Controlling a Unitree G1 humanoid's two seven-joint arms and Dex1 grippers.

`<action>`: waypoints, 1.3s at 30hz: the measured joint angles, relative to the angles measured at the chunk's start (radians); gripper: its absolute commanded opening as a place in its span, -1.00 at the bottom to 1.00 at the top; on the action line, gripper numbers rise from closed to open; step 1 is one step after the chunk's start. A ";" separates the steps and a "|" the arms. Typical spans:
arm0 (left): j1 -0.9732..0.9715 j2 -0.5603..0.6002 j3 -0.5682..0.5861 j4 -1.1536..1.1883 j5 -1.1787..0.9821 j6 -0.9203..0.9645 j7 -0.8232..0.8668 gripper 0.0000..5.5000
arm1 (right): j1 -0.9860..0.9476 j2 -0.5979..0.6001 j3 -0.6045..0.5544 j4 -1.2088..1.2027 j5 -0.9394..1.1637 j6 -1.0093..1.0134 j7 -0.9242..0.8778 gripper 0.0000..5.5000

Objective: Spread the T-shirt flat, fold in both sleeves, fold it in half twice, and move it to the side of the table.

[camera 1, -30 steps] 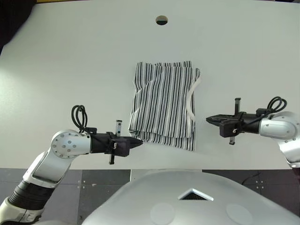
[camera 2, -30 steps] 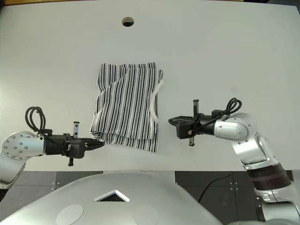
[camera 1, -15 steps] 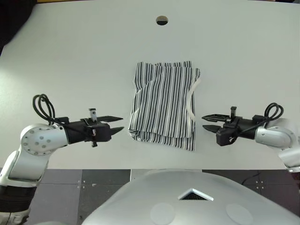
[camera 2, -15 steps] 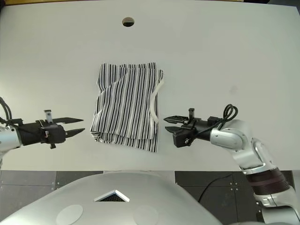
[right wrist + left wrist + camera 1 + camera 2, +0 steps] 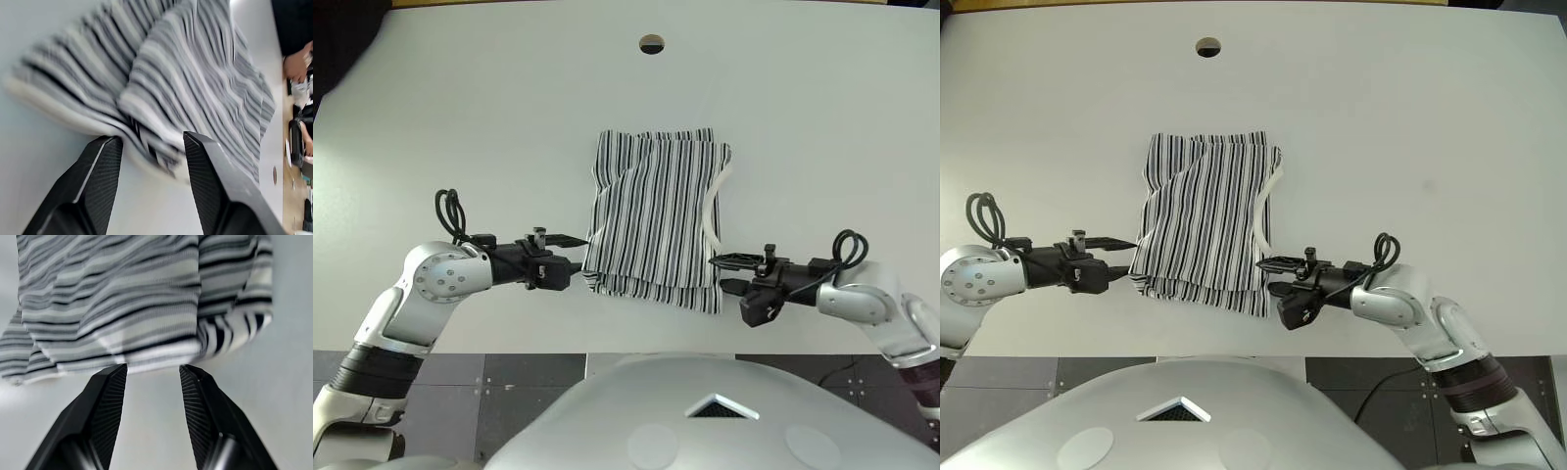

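The black-and-white striped T-shirt (image 5: 658,215) lies folded into a rectangle on the white table (image 5: 460,127), its white collar edge on the right side. My left gripper (image 5: 573,254) is open at the shirt's near left corner, fingers just short of the cloth (image 5: 132,313). On the other side my right gripper (image 5: 722,273) is open at the near right corner, its fingertips straddling the folded edge (image 5: 156,98).
A round hole (image 5: 651,43) sits in the table at the far middle. Bare tabletop stretches on both sides of the shirt. The table's near edge runs just under both arms.
Both grippers opened and closed in on the shirt's near corners, the left moving right, the right moving left. The shirt has not moved.
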 measured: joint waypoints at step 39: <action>-0.029 -0.117 0.012 -0.250 -0.301 0.293 0.079 -0.96 | -0.056 0.034 -0.077 -0.217 0.678 0.587 0.179 -0.96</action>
